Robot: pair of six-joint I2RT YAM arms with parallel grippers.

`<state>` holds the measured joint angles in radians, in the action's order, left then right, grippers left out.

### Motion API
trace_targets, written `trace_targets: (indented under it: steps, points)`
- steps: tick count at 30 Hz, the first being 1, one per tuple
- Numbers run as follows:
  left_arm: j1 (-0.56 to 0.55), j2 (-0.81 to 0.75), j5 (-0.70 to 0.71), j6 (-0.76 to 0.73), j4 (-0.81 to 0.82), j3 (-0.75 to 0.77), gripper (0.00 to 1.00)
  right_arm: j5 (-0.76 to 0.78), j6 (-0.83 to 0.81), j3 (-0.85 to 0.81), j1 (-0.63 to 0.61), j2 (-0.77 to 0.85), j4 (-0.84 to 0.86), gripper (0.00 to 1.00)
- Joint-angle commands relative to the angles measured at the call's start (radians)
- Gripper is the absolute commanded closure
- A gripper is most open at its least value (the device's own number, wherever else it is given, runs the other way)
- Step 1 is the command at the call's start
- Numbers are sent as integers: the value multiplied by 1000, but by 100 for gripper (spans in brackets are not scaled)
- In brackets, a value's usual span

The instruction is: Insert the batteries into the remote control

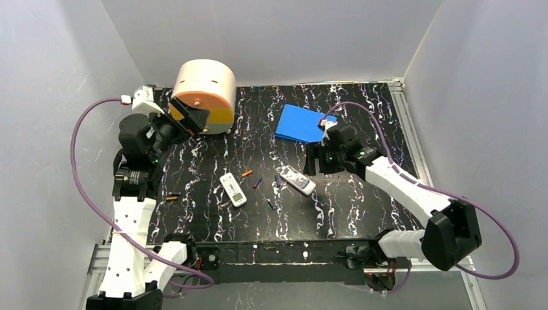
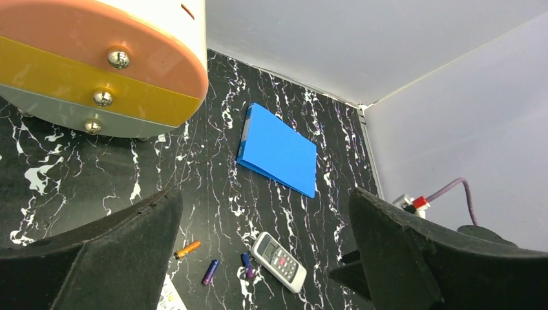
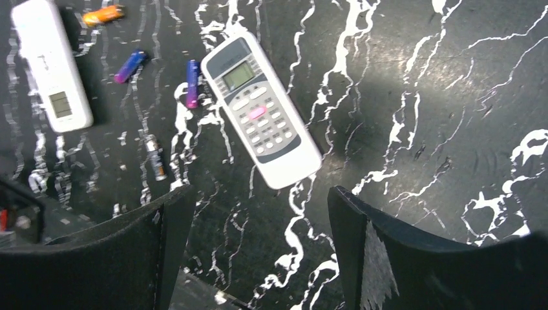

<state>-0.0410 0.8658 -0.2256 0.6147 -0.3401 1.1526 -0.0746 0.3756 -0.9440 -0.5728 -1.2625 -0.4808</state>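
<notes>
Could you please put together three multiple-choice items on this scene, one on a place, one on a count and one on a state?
1. Where does the blue folder lie?
A. At the near edge, between the arm bases.
B. On top of a remote.
C. At the far side of the table, right of the round drum.

2. How many remote controls lie on the table?
A. Two.
B. One.
C. Four.

3. How does the right gripper stand?
A. Shut on a battery.
B. Open, holding nothing.
C. Shut on a remote.

Answers:
1 C: the top view shows it far back, to the right of the drum.
2 A: a plain white remote and a buttoned remote lie mid-table.
3 B: its fingers stand apart with nothing gripped between them.
</notes>
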Motion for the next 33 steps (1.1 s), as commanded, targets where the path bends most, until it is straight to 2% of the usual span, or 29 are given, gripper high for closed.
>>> trace_targets:
  steps: [1,3,8,16,25,30,33]
  points:
    - [3,-1,-34,0,26,-13,2,117,-86,5,-38,-77,40,16]
    - [3,3,-69,-4,40,-16,2,156,-130,-2,-69,-119,35,15]
    - [4,14,-74,9,65,-22,2,143,-221,-44,-127,-247,8,16]
    - [3,22,-68,3,67,-26,2,142,-285,-46,-161,-334,60,17]
    - [3,34,-87,-11,77,-26,2,109,-323,-68,-175,-420,73,24]
    - [3,34,-130,-11,93,-30,1,111,-340,-90,-177,-452,68,33]
    - [3,32,-176,-3,121,-49,1,162,-311,-76,-183,-444,84,48]
